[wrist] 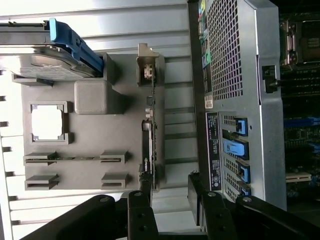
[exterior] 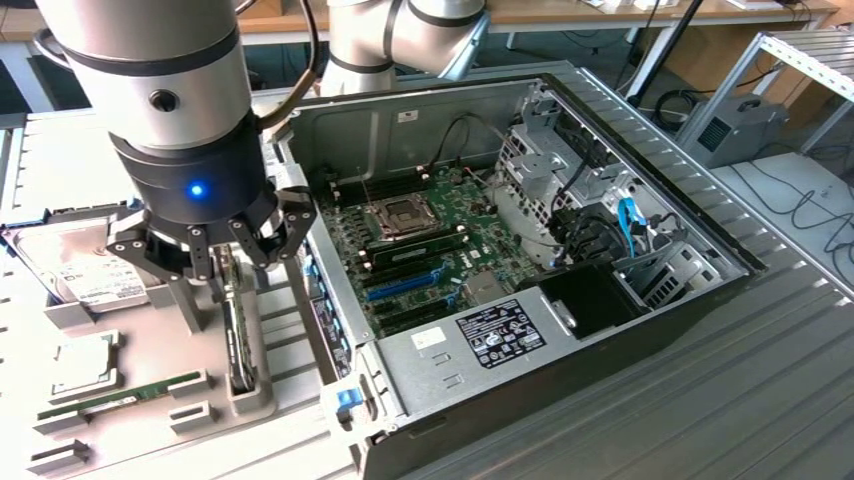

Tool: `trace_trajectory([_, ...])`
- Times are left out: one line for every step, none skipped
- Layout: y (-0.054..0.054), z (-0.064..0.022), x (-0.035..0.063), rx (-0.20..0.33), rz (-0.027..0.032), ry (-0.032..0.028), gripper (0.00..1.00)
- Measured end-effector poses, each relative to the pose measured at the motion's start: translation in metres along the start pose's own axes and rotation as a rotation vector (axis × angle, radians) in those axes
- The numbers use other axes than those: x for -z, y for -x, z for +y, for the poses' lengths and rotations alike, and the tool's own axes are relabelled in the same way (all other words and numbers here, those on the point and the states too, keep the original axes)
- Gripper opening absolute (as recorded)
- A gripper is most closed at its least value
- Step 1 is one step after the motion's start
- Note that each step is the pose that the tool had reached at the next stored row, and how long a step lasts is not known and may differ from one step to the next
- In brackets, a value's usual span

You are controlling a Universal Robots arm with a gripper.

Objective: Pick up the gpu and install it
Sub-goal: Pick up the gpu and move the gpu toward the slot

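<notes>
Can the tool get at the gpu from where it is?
Probably yes: the tool is open just above the gpu, which stands on edge in the grey holder with nothing over it.

Around my work: an opened black metal computer tower (exterior: 561, 400) and a grey moulded parts holder (wrist: 90, 135), both on a ribbed silvery metal table (exterior: 747, 380).

Inside the tower I see a green motherboard (exterior: 461, 215) with a square silver processor socket (exterior: 400, 215), long blue slots (exterior: 400, 283), and a silver power supply box (exterior: 467, 345) bearing a black label. On the holder, a silver hard drive in a blue frame (wrist: 40, 55) sits at one end. Near it a pale square processor chip (wrist: 46, 124) lies in its recess, and beside that is what I take for a narrow green memory stick (wrist: 75, 158) between two slotted blocks.
</notes>
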State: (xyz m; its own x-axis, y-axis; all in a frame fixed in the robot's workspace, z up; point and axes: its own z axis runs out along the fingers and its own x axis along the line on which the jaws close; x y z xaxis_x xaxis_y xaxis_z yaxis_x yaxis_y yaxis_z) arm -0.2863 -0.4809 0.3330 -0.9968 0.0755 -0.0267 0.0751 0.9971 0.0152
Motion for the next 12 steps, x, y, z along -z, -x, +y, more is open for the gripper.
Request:
trace_trajectory([-0.0001,0.0,-0.0003,0.0,0.0,0.0,0.42])
trace_trajectory([-0.0003,0.0,-0.0006,0.0,0.0,0.0001,0.42])
trace_trajectory([-0.0006,-0.0001,-0.0013,0.0,0.0001,0.0,0.42])
trace_trajectory([-0.0008,-0.0001,-0.0017,0.0,0.0001,0.0,0.42])
trace_trajectory([-0.0009,-0.0001,-0.002,0.0,0.0,0.0,0.42])
trace_trajectory([-0.0011,-0.0001,-0.0023,0.0,0.0001,-0.0001,0.42])
trace_trajectory([-0.0012,-0.0001,-0.0026,0.0,0.0,0.0,0.42])
trace_trajectory([-0.0014,-0.0001,-0.0029,0.0,0.0,0.0,0.42])
trace_trajectory([-0.0016,-0.0001,-0.0032,0.0,0.0,0.0,0.42])
trace_trajectory([-0.0017,-0.0002,-0.0035,0.0,0.0,-0.0001,0.42])
trace_trajectory([-0.0019,-0.0002,-0.0038,0.0,0.0001,-0.0001,0.42])
trace_trajectory([-0.0021,-0.0002,-0.004,0.0,0.0001,-0.0001,0.42])
